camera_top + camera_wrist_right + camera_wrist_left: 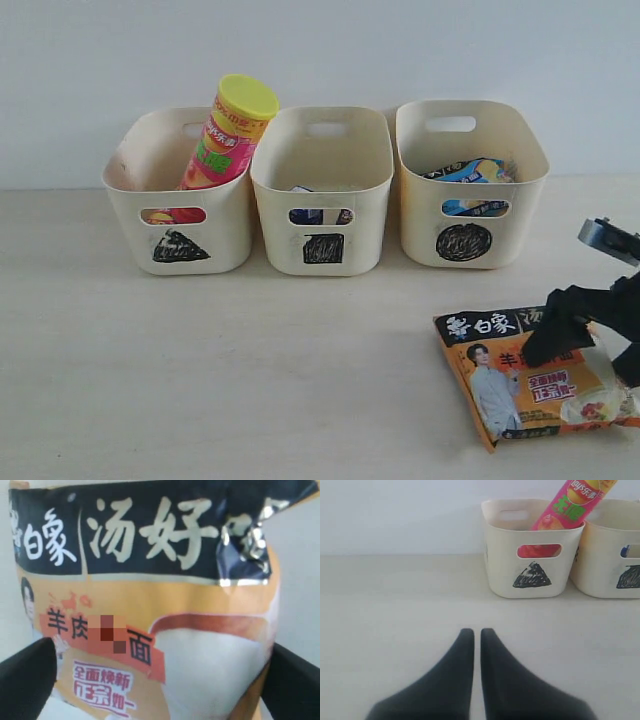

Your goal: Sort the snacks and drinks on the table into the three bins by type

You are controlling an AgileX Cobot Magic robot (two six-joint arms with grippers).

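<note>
You're working the last loose item: the flat orange-brown noodle packet (pixel 520 385), lying on the pale worktop (pixel 250 360) at the near right, well apart from the bins. Right gripper (pixel 590 345) is sitting over the packet's right half. In the right wrist view its black fingers (pixel 25 680) are standing wide, one on each side of the packet. They're not biting yet, only straddling it.

Left gripper (pixel 477 632) is hanging over bare worktop near the left side, fingers (pixel 455 680) nearly together and holding nothing.

At the back, three cream plastic tubs are sitting in a row:
- Triangle-marked tub (pixel 225 235) is holding the pink chip can with the yellow lid (pixel 230 130), which is leaning.
- Square-marked tub (pixel 320 190) is showing something blue and white through its slot; too small to name.
- Circle-marked tub (pixel 520 220) is holding the blue noodle packet (pixel 470 170).

Looks like you're at the pick step on the final packet. Next you're needing a confirmed grip, a lift clear of the worktop, then a carry back to the circle tub beside the blue packet. The wrapper is looking slick, so be watching for it slipping out.
</note>
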